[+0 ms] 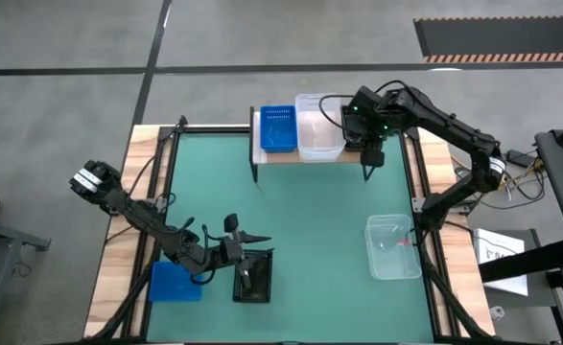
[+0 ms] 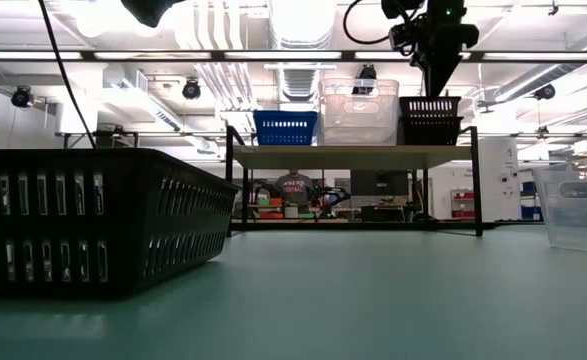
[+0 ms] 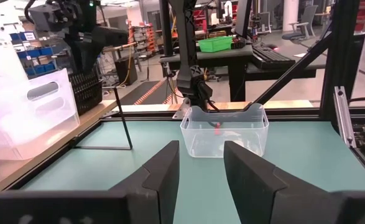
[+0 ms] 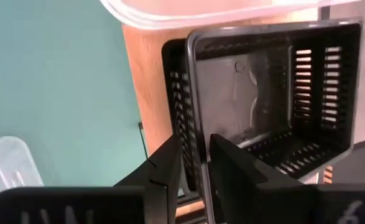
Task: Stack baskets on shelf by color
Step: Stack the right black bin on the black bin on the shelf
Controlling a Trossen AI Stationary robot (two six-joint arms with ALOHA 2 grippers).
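The wooden shelf point(image 1: 291, 153) stands at the table's far edge. On it sit a blue basket point(image 1: 279, 127), a clear basket point(image 1: 317, 125) and, at its right end, two nested black baskets point(image 2: 430, 118). My right gripper point(image 4: 194, 149) is at the upper black basket point(image 4: 269, 99), closing on its wall. My left gripper point(image 3: 201, 165) is open and hovers just beyond the far side of a black basket point(image 1: 253, 276) that rests on the table near the near-left corner. A blue basket point(image 1: 175, 282) lies to the left of that one. A clear basket point(image 1: 393, 246) stands on the table's right side. My right gripper is astride the upper black basket's near side wall point(image 4: 193, 124), one finger point(image 4: 238, 174) inside and one finger point(image 4: 166, 171) outside. The fingers come from above, pointing down. The basket sits upright, nested in the lower black basket point(image 4: 173, 93) on the shelf.
The shelf's thin black legs point(image 3: 125, 124) stand on the green table point(image 1: 310, 211). Open green surface lies between the shelf and the near baskets. Black frame bars run along the table's sides. A person sits far behind the shelf point(image 2: 295, 188).
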